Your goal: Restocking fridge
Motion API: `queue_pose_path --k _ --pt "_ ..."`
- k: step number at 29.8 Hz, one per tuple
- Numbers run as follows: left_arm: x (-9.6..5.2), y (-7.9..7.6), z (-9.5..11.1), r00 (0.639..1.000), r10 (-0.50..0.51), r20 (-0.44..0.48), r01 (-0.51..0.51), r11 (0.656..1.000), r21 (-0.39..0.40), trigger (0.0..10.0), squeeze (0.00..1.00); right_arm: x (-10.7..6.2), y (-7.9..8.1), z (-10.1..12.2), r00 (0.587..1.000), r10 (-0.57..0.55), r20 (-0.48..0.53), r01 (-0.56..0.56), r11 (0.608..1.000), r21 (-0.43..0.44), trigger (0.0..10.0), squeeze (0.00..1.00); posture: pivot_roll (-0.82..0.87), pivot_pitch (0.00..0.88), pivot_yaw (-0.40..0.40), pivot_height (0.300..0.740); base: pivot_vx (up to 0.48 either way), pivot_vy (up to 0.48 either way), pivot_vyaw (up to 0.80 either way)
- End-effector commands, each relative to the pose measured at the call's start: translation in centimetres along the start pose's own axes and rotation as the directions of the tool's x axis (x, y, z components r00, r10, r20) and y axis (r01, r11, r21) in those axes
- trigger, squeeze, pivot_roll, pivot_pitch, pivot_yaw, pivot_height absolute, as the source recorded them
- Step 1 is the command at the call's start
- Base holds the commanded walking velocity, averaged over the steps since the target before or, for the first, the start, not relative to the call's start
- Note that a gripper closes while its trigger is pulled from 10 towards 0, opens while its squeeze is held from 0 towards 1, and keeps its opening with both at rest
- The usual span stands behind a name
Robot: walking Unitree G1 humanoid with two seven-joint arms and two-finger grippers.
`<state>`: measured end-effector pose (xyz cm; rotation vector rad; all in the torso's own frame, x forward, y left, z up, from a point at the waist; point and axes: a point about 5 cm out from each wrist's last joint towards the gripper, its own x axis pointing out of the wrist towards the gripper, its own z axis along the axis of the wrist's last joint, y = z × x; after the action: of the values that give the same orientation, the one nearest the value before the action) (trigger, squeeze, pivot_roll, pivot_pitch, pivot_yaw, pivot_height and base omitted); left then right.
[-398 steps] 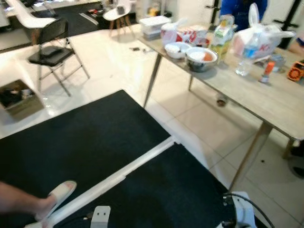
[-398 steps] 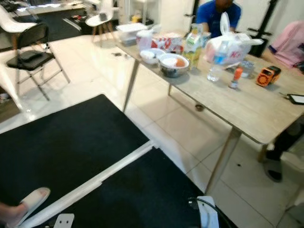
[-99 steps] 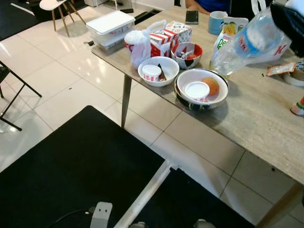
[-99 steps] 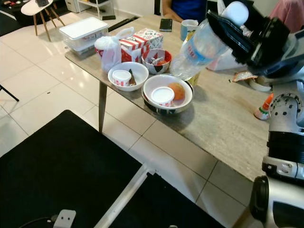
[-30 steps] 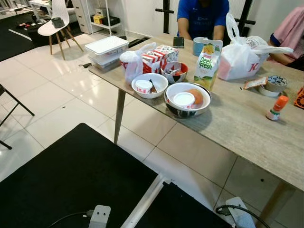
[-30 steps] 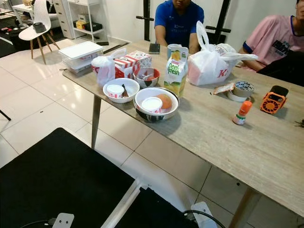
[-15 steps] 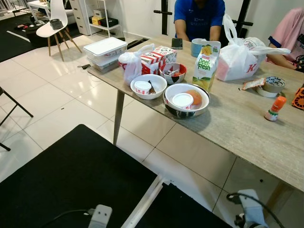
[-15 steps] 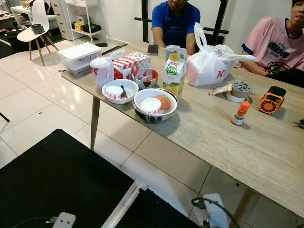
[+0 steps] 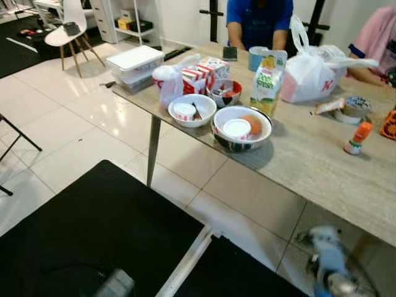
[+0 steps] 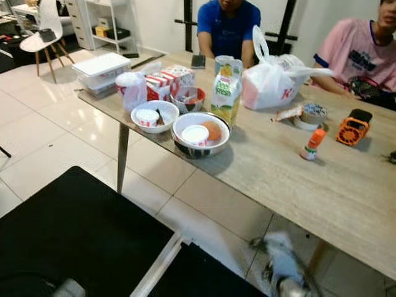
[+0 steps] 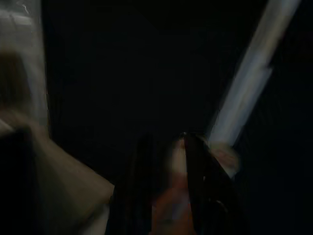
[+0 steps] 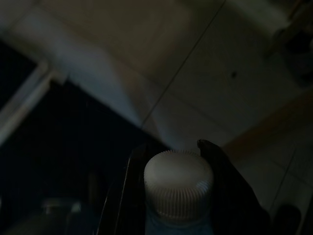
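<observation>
Down at the robot's right side, the right gripper (image 12: pixel 171 196) has its 2 black fingers clamped either side of a clear plastic water bottle with a white ribbed cap (image 12: pixel 178 183). The bottle's long axis runs across the fingers, cap end pointing up towards the wrist camera. Carry step, I'd say: bottle collected, fridge nowhere to be seen. Next move calls for turning away from the long wooden table (image 10: pixel 346 179), with its bowls and green juice carton (image 10: pixel 226 90), and finding that fridge. Left gripper (image 11: pixel 166 161) hangs in the dark; open or closed, I cannot tell.
</observation>
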<state>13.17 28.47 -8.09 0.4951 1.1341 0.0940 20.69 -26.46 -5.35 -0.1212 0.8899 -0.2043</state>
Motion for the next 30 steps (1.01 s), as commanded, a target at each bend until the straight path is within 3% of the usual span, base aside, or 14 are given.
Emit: queue_pose_path --k 1,2,3,4,9,11,14,15,16,24,30 --pt "0.0 -0.4 -0.2 1.000 -0.019 0.003 0.019 0.975 -0.223 10.0 0.00 0.0 -0.2 0.3 1.000 -0.016 0.015 0.014 0.997 0.077 10.0 0.00 0.00 0.017 0.016 0.740 0.000 0.000 0.00" --pt "0.0 -0.8 -0.1 1.000 -0.028 0.012 0.030 0.952 -0.305 10.0 0.00 0.0 -0.2 0.1 1.000 -0.018 0.008 0.017 0.996 0.088 10.0 0.00 0.00 0.017 0.016 0.740 0.000 0.000 0.00" --pt "0.0 -0.8 -0.1 1.000 -0.028 0.012 0.030 0.952 -0.305 10.0 0.00 0.0 -0.2 0.1 1.000 -0.018 0.008 0.017 0.996 0.088 10.0 0.00 0.00 0.017 0.016 0.740 0.000 0.000 0.00" --pt "-0.1 -1.2 0.0 0.999 -0.037 0.015 0.040 0.932 -0.360 10.0 0.00 0.0 0.0 -0.2 1.000 -0.016 -0.002 0.016 0.997 0.081 10.0 0.00 0.00 0.017 0.016 0.740 0.000 0.000 0.00" --pt "-0.2 -3.9 0.2 0.995 -0.096 0.015 0.093 0.902 -0.422 10.0 0.00 -0.2 1.0 -1.6 0.999 0.002 -0.052 0.000 0.999 0.044 10.0 0.00 0.00 0.010 0.010 0.740 0.000 0.000 0.00" --pt "-0.5 -6.1 0.5 0.986 -0.164 0.033 0.165 0.928 -0.334 10.0 0.00 -0.3 1.5 -2.6 0.996 0.006 -0.084 -0.006 1.000 0.004 10.0 0.00 -0.01 0.007 0.010 0.740 0.000 0.000 0.00" --pt "-0.6 -6.9 0.7 0.980 -0.193 0.040 0.196 0.936 -0.291 10.0 0.00 -0.4 1.5 -3.0 0.995 -0.003 -0.100 0.001 1.000 -0.021 10.0 0.00 -0.01 0.007 0.010 0.740 0.000 0.000 0.00" --pt "-0.9 -8.3 1.0 0.969 -0.241 0.050 0.246 0.946 -0.209 10.0 0.00 -0.6 1.2 -3.7 0.992 -0.023 -0.124 0.020 0.999 -0.033 10.0 0.00 -0.01 0.000 0.007 0.740 0.000 0.000 0.00" --pt "-1.0 -8.7 1.1 0.965 -0.255 0.054 0.261 0.947 -0.186 10.0 0.00 -0.6 1.1 -3.9 0.991 -0.026 -0.130 0.021 0.999 -0.038 10.0 0.00 -0.02 0.000 0.009 0.740 0.000 0.000 0.00" --pt "-1.0 -9.1 1.4 0.956 -0.288 0.063 0.293 0.950 -0.107 10.0 0.00 -0.8 0.5 -4.5 0.989 -0.029 -0.147 0.023 0.999 -0.047 10.0 0.00 -0.02 0.000 0.002 0.740 0.000 0.000 0.00" --pt "-0.9 -8.7 1.5 0.959 -0.276 0.064 0.282 0.952 -0.120 10.0 0.00 -0.8 0.7 -4.7 0.987 -0.022 -0.159 0.016 0.999 -0.036 10.0 0.00 -0.02 0.000 0.004 0.740 0.000 0.000 0.00"
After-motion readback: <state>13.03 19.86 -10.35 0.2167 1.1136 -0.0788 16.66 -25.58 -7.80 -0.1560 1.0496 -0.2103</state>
